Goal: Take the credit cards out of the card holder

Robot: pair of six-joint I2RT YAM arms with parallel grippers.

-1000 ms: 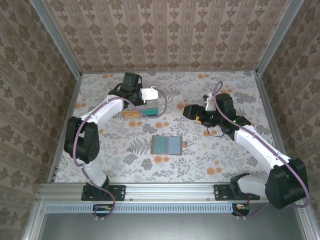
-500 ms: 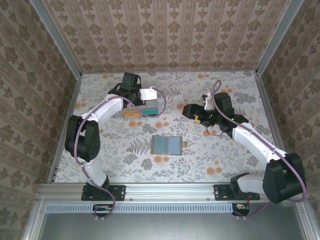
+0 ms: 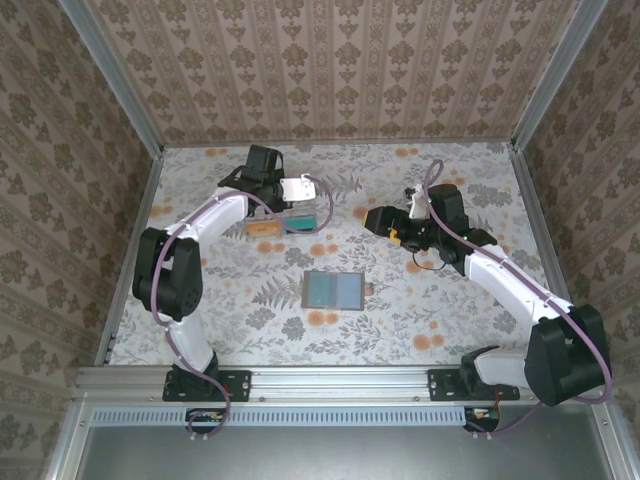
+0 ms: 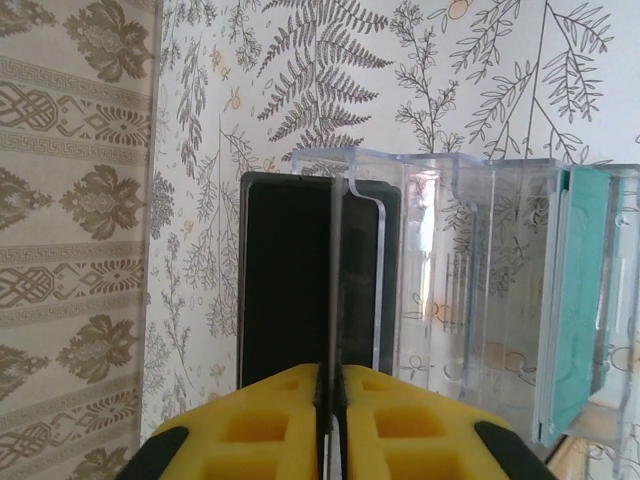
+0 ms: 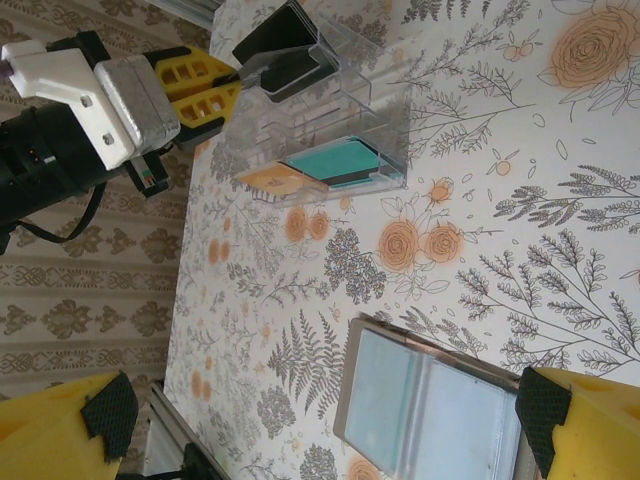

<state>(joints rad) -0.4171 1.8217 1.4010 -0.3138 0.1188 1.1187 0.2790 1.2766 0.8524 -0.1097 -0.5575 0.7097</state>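
The card holder lies open and flat mid-table, grey-blue inside. A clear tray stands at the back left with credit cards in its slots: a yellow-orange card, a teal card and a black card upright in the end slot. My left gripper is at that end slot, its yellow jaws nearly shut on a thin greyish card in front of the black one. My right gripper hangs wide open above the table, up and right of the holder, with nothing in it.
Patterned walls close off the back and both sides. A metal rail runs along the near edge. The floral tabletop lies flat around the holder.
My right gripper shifted slightly left and back, then held still. My left gripper stays at the tray's end slot on the thin greyish card. The holder has not moved.
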